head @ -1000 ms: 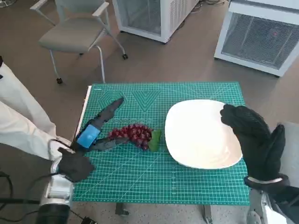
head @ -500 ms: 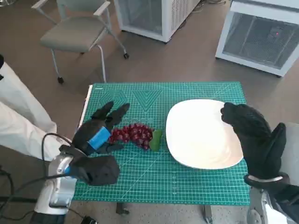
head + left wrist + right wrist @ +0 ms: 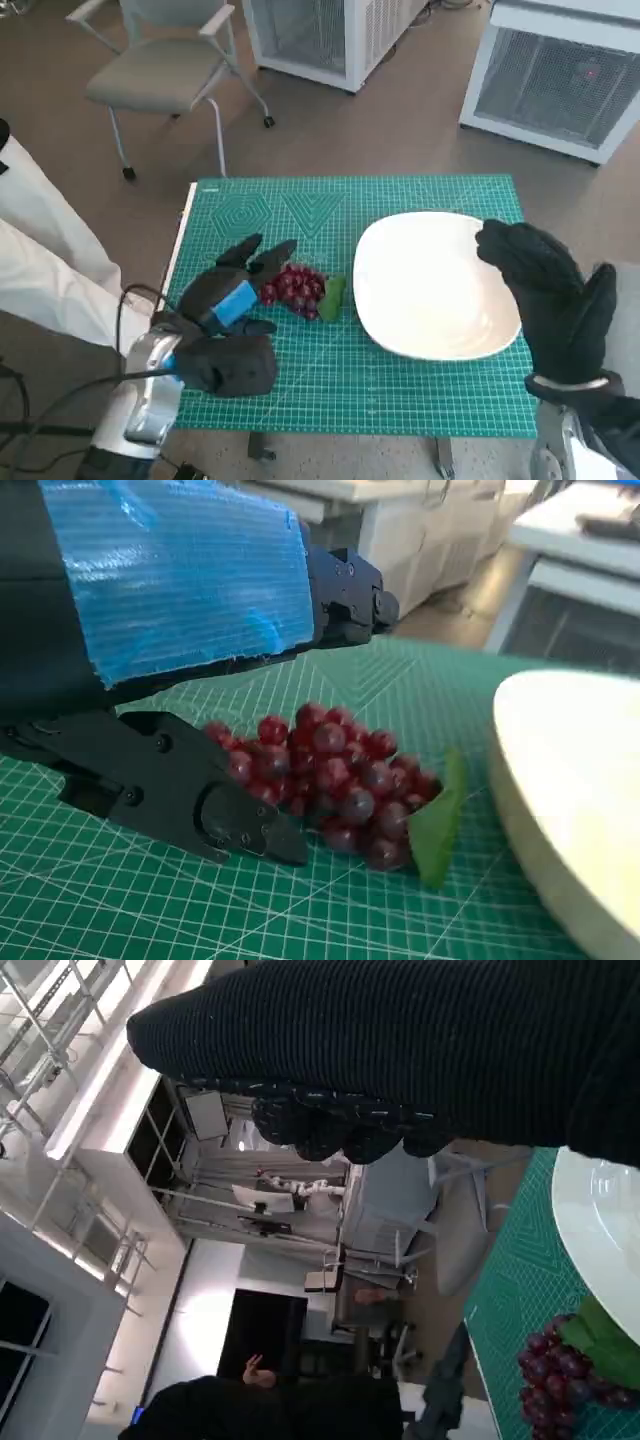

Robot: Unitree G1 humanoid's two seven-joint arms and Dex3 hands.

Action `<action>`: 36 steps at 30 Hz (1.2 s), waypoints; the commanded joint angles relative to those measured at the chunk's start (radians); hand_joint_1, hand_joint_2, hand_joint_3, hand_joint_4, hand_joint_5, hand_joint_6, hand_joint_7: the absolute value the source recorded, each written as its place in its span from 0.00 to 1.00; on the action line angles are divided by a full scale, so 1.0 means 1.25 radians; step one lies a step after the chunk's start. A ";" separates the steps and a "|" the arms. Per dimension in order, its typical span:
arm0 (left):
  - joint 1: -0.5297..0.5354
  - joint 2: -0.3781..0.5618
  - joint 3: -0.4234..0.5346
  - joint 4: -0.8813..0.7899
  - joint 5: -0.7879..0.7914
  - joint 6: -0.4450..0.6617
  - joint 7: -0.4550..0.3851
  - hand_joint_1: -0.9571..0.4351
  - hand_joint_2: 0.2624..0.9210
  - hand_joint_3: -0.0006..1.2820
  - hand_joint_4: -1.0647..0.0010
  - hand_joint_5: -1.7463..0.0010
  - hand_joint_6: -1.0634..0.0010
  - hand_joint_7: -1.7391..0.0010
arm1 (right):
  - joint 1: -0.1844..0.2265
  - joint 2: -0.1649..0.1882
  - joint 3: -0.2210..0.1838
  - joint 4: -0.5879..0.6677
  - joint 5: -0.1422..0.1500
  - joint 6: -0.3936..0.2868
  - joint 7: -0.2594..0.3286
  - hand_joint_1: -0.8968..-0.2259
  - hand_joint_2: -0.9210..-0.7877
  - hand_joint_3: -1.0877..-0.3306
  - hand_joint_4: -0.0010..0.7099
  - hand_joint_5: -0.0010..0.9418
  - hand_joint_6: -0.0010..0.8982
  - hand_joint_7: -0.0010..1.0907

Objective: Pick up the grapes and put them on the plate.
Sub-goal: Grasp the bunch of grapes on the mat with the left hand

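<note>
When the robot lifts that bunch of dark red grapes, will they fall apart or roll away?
The bunch of dark red grapes probably holds together, since its many berries sit tightly clustered with a green leaf. It may sag or drop a loose berry. Being lumpy, it likely won't roll far.

Red grapes (image 3: 296,288) with a green leaf lie beside the white plate (image 3: 400,320).

We see the left hand (image 3: 190,680) with its fingers (image 3: 240,825) spread around the grapes (image 3: 335,775) on the green mat (image 3: 120,910). The plate (image 3: 575,790) lies just to the right of the grapes.
</note>
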 commanded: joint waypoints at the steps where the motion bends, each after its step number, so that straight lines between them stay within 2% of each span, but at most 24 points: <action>1: -0.061 -0.007 -0.040 0.065 0.025 0.026 0.015 0.69 0.80 0.01 0.98 1.00 0.83 1.00 | 0.019 -0.005 0.000 0.004 0.001 0.014 0.004 0.82 0.00 0.61 0.54 0.91 0.22 0.96; 6: -0.108 -0.018 -0.080 0.136 0.048 0.047 0.030 0.69 0.79 0.01 0.98 1.00 0.83 1.00 | 0.020 -0.005 -0.001 0.004 -0.001 0.015 0.003 0.82 0.00 0.61 0.54 0.91 0.22 0.96; 14: -0.127 -0.017 -0.100 0.165 0.042 0.053 0.044 0.69 0.79 0.00 0.98 1.00 0.82 1.00 | 0.020 -0.005 -0.001 0.003 -0.001 0.016 0.003 0.82 0.00 0.61 0.54 0.91 0.22 0.96; 16: -0.163 -0.032 -0.120 0.229 0.056 0.062 0.053 0.68 0.79 0.00 0.98 1.00 0.82 1.00 | 0.021 -0.005 -0.001 0.001 -0.001 0.017 0.002 0.82 0.00 0.61 0.54 0.91 0.22 0.96; 20: -0.287 -0.094 -0.178 0.459 0.091 0.085 0.095 0.68 0.78 0.00 0.98 1.00 0.82 1.00 | 0.021 -0.005 -0.002 0.004 -0.003 0.018 0.001 0.82 0.00 0.61 0.54 0.91 0.22 0.96; 22: -0.324 -0.114 -0.194 0.533 0.098 0.086 0.113 0.68 0.78 0.00 0.98 1.00 0.82 1.00 | 0.022 -0.005 -0.002 0.005 -0.004 0.017 0.001 0.82 0.00 0.61 0.54 0.91 0.22 0.96; 29: -0.399 -0.164 -0.238 0.703 0.104 0.083 0.152 0.66 0.77 0.00 1.00 1.00 0.82 1.00 | 0.027 -0.005 -0.002 0.001 -0.004 0.018 0.002 0.82 0.00 0.61 0.54 0.91 0.23 0.96; 36: -0.437 -0.196 -0.269 0.813 0.095 0.071 0.171 0.64 0.78 0.00 1.00 1.00 0.82 1.00 | 0.033 -0.007 -0.003 -0.006 -0.003 0.021 0.002 0.82 0.00 0.61 0.54 0.91 0.23 0.96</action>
